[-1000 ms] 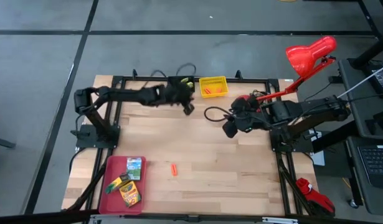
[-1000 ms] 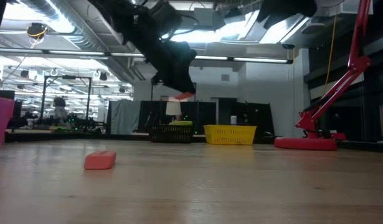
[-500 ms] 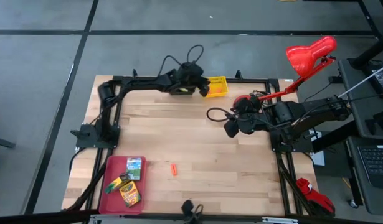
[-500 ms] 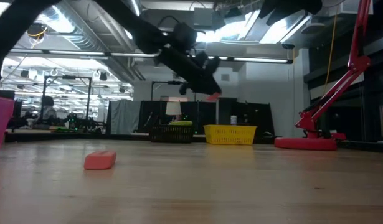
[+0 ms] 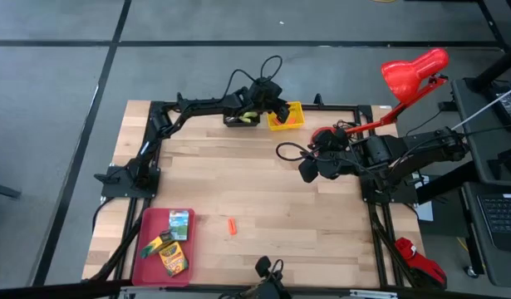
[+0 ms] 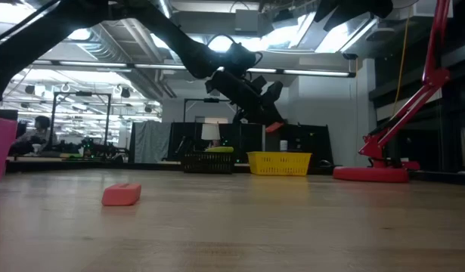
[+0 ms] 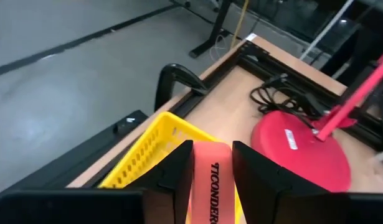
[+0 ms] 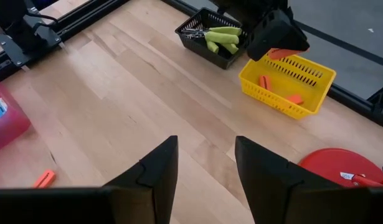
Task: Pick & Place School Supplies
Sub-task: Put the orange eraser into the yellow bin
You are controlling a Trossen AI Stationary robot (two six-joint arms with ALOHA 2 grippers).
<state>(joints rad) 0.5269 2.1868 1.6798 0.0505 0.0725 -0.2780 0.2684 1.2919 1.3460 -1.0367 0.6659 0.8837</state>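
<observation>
Placing step: left pincer [image 7: 212, 180] pinching orange eraser [image 7: 211, 186] over yellow bin [image 5: 285, 115]; next: release inside. Right pincer [image 8: 205, 171] spread, idle.

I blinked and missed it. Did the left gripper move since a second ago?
Yes. In the high view the left gripper went rightward from near the black bin to over the yellow bin.

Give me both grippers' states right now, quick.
Left gripper: holding an orange eraser above the yellow bin.
Right gripper: open, empty.
</observation>
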